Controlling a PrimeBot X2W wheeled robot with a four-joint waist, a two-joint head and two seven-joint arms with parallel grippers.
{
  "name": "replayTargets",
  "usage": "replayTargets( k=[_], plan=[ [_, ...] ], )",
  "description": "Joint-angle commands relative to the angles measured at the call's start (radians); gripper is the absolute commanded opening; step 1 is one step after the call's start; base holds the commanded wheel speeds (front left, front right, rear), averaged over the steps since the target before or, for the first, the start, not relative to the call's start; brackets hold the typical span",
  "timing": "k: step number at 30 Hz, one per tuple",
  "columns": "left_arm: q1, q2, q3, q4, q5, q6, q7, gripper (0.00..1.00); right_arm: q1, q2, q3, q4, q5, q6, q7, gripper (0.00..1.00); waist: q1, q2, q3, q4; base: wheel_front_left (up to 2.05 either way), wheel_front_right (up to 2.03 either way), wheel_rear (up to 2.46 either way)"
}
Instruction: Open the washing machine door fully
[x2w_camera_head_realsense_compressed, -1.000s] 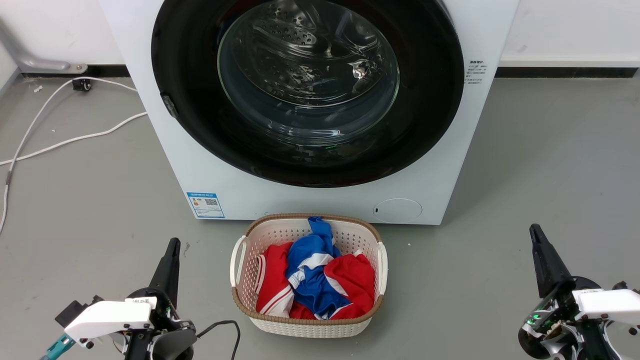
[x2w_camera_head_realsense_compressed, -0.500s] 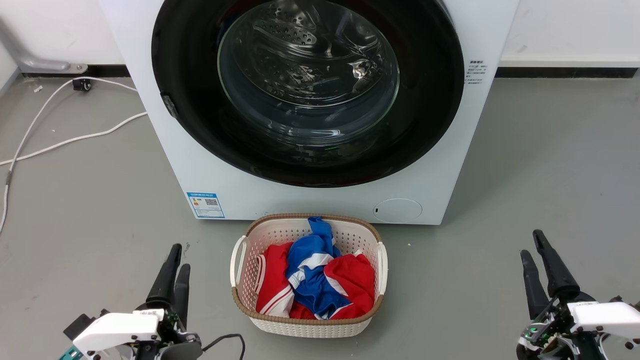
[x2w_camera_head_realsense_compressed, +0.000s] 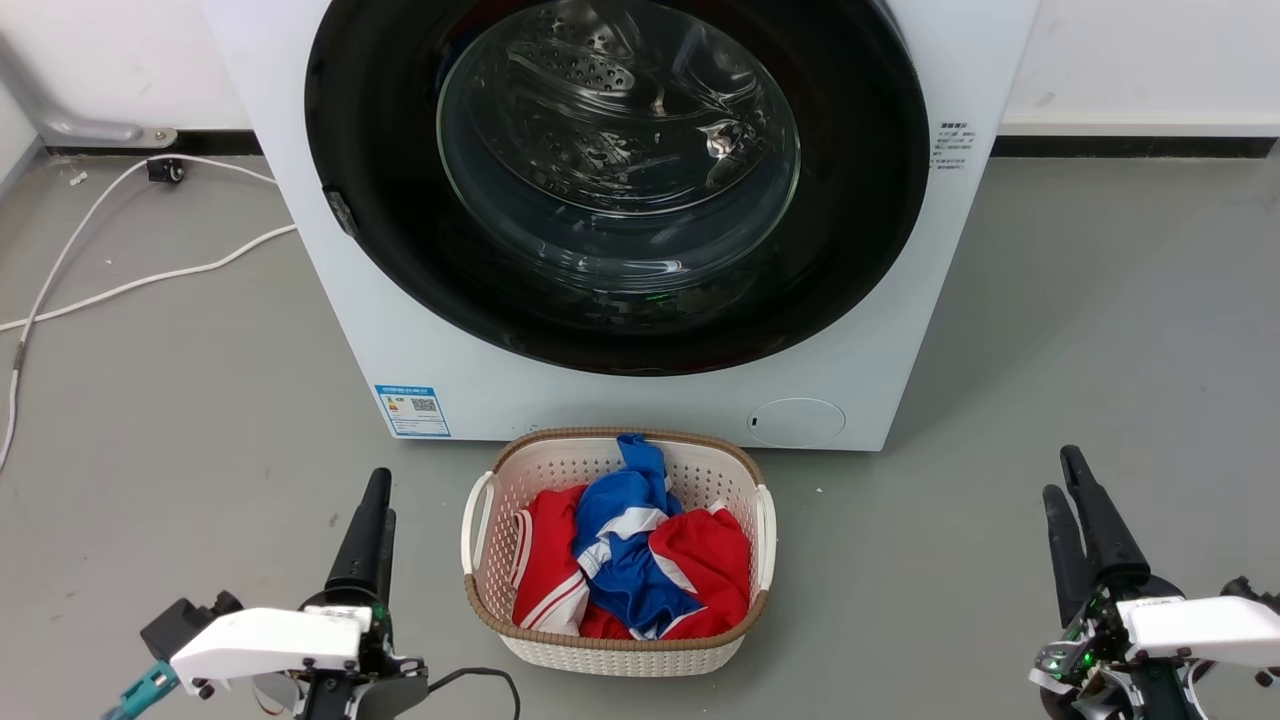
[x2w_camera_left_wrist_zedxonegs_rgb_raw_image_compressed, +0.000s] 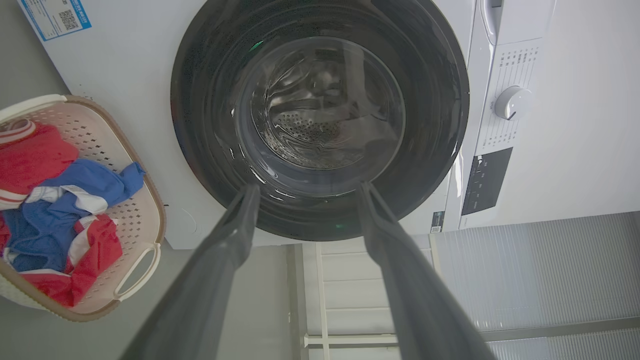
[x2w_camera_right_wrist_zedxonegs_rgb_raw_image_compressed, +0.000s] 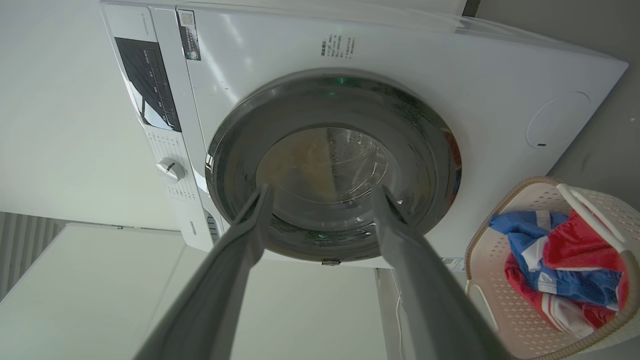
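Since a moment ago our left gripper (x2w_camera_head_realsense_compressed: 382, 494) has slid forward and toward the laundry basket (x2w_camera_head_realsense_compressed: 560, 437), and our right gripper (x2w_camera_head_realsense_compressed: 1059, 472) has shifted slightly. Both hover above the grey floor (x2w_camera_head_realsense_compressed: 1000, 350), fingers parted and released, grasping nothing. Between them the basket holds red and blue clothes (x2w_camera_head_realsense_compressed: 620, 545). Just beyond it stands the white washing machine (x2w_camera_head_realsense_compressed: 400, 340), its round black washing machine door (x2w_camera_head_realsense_compressed: 620, 180) shut flush against the front, well apart from both grippers. White cables (x2w_camera_head_realsense_compressed: 150, 277) trail across the floor at our left.
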Motion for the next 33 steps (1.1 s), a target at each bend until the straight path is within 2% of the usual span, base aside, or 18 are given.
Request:
replayTargets(
  k=[1,8,13,23,33],
  plan=[
    [-0.027,0.004,-0.007,-0.026,0.058,-0.001,-0.012,1.00,-0.008,-0.014,0.007,-0.029,-0.030,0.001,-0.013,1.00,0.0000,0.0000,0.000,0.000,0.00,0.00,0.00],
    [-0.026,0.002,-0.031,-0.062,0.271,-0.001,-0.041,1.00,-0.003,-0.023,0.020,-0.057,-0.174,0.001,-0.042,1.00,0.0000,0.0000,-0.001,0.000,0.00,0.00,0.00],
    [-0.021,0.002,-0.044,-0.084,0.346,0.003,-0.057,1.00,0.002,-0.028,0.018,-0.076,-0.289,0.001,-0.051,1.00,0.0000,0.0000,-0.001,0.000,0.00,0.00,0.00],
    [-0.025,0.008,-0.088,-0.108,0.603,0.014,-0.097,1.00,0.014,-0.011,0.011,-0.140,-0.550,0.001,-0.042,1.00,0.0000,0.0000,0.000,0.001,0.00,0.00,0.00],
    [-0.034,0.033,-0.133,-0.112,0.786,0.034,-0.129,1.00,0.021,-0.026,0.010,-0.157,-0.787,0.001,-0.037,1.00,0.0000,0.0000,0.000,0.003,0.00,0.00,0.00]
  ],
)
